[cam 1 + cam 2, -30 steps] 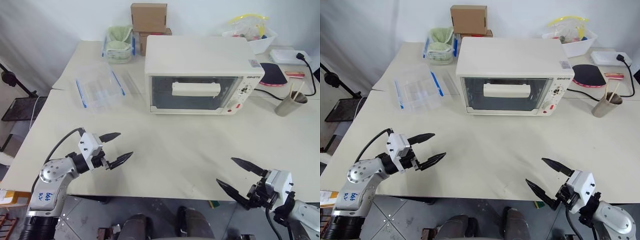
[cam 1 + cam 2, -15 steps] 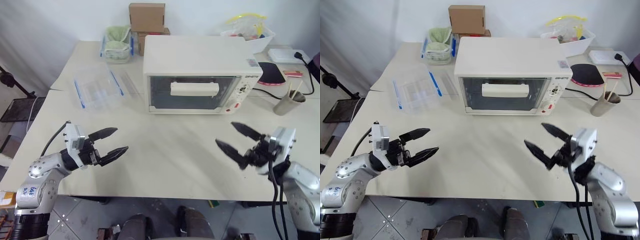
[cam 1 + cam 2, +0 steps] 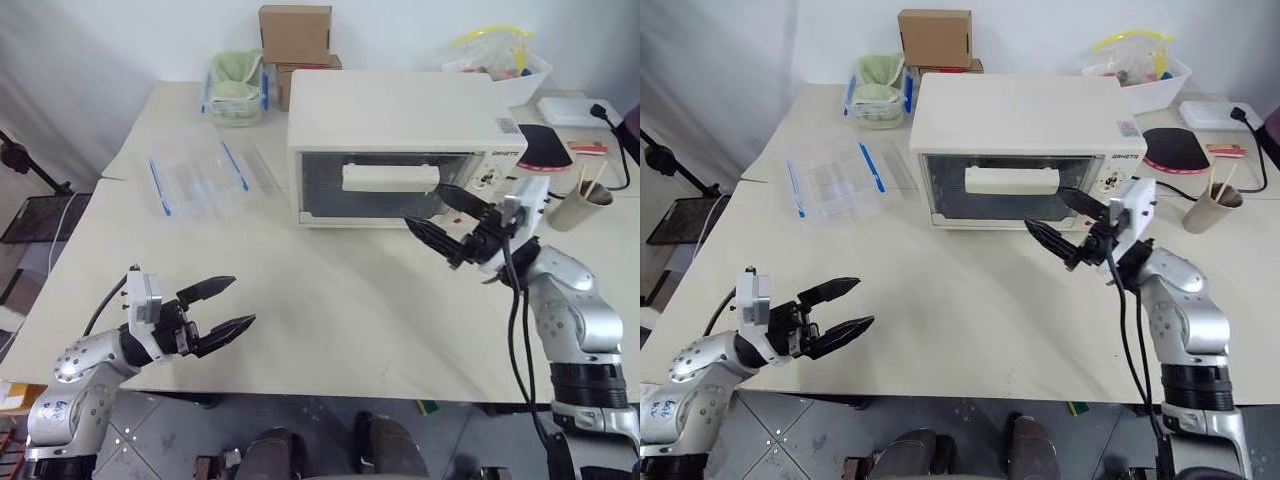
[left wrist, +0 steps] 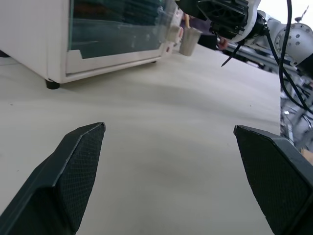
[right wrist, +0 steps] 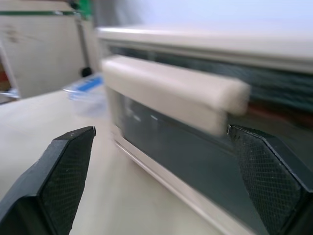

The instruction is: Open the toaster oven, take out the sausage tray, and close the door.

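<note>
Hovering wide apart, the right gripper (image 3: 446, 217) jaws face the shut door (image 3: 385, 185), near its handle (image 3: 391, 178).

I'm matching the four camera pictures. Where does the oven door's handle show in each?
Left eye: handle mid-door, upper centre.
Right eye: handle mid-door, upper centre.
Left wrist: I cannot make it out.
Right wrist: handle large, between the right pincer's fingers.
Shared landmark: the door glass.

- The left gripper (image 3: 220, 308) is hovering low, fingers spread wide.
- The right gripper (image 3: 445, 217) is reaching forward, raised, fingers spread wide.
</note>
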